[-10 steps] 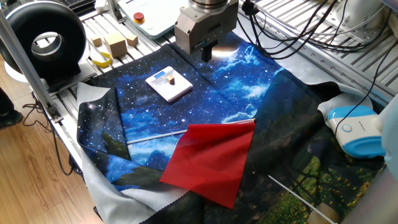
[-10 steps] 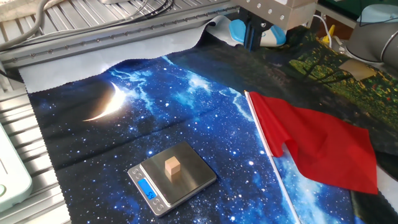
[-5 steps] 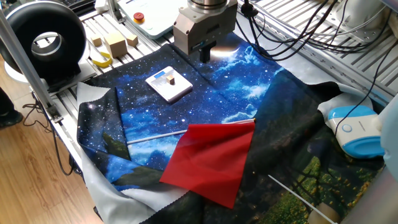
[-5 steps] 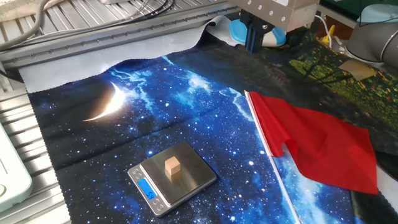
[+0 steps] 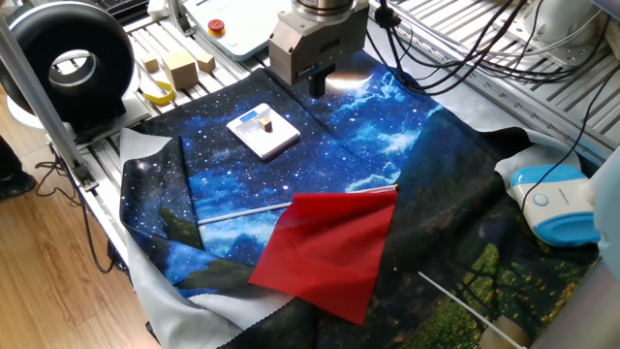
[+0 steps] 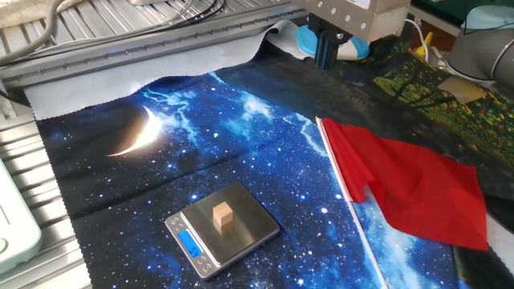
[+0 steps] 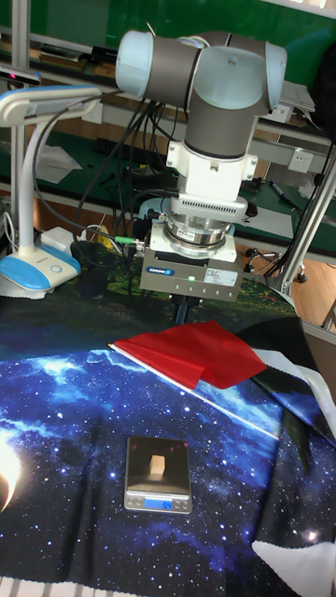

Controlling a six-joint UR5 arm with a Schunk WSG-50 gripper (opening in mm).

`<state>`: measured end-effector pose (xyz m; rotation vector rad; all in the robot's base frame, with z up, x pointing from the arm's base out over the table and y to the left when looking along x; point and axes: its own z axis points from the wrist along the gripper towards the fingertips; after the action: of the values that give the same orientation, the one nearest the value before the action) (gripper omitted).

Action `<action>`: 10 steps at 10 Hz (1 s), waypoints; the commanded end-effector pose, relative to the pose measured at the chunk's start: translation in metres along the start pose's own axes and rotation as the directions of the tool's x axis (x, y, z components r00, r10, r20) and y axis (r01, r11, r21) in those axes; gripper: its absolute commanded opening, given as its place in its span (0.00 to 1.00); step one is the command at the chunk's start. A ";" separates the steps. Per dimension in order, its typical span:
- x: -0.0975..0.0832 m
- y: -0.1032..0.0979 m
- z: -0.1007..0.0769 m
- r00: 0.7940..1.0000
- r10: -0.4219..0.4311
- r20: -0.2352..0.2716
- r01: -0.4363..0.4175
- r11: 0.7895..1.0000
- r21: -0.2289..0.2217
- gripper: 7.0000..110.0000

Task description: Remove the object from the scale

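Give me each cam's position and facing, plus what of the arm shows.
One fixed view: high at a table corner, looking down on the scale and red flag; claw body shows.
Other fixed view: adjacent side, low; the cube sits near, claw far.
Tall fixed view: fronts the arm's wrist end and gripper.
All three share scale, cube and flag.

The gripper (image 5: 318, 81) hangs vertically from the arm, fingers nearly together.

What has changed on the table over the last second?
Almost nothing. The gripper crept very slightly sideways, high above the cloth; it took hold of nothing. The wooden cube sits on the scale as before, and the red flag lies unmoved.
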<state>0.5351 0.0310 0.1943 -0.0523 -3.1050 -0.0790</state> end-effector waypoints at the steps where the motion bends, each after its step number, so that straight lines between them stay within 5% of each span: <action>1: -0.001 0.001 -0.001 1.000 0.011 0.002 -0.011 1.000 -0.008 0.00; 10: -0.004 0.007 -0.001 1.000 0.010 0.016 -0.010 0.999 -0.032 0.00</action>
<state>0.5385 0.0344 0.1943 -0.0597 -3.1174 -0.1016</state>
